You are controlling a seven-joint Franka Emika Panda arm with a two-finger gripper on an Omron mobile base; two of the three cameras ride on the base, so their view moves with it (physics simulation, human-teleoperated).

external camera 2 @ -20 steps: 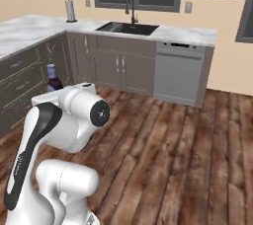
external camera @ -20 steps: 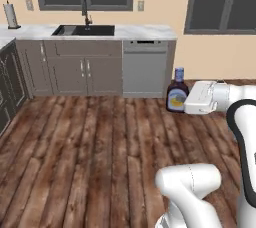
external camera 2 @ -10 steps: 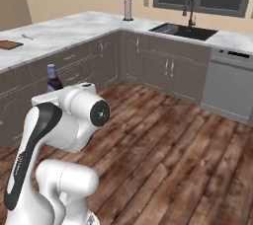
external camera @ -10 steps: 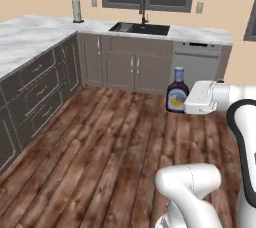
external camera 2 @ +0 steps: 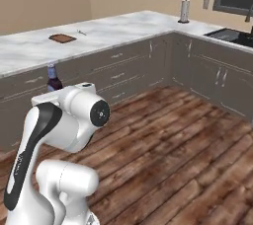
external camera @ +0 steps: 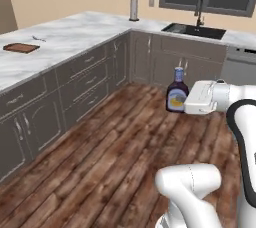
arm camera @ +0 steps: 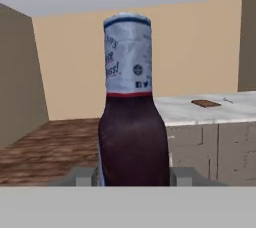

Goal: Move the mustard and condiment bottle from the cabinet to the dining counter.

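The condiment bottle stands upright in the air above the wooden floor, well clear of any desk, pinched at its lower body by the tool, whose 2 fingers press against either side of the dark glass. In the hand view the pale cap and printed neck band fill the centre, with the purple-brown body below. In the left base view its blue label with a yellow patch faces the camera, just left of the white hand. In the right base view the cap and neck rise just behind the white arm. An L-shaped marble desk on grey base cabinets runs behind, carrying a brown cutting board, a paper towel holder and a dark sink.
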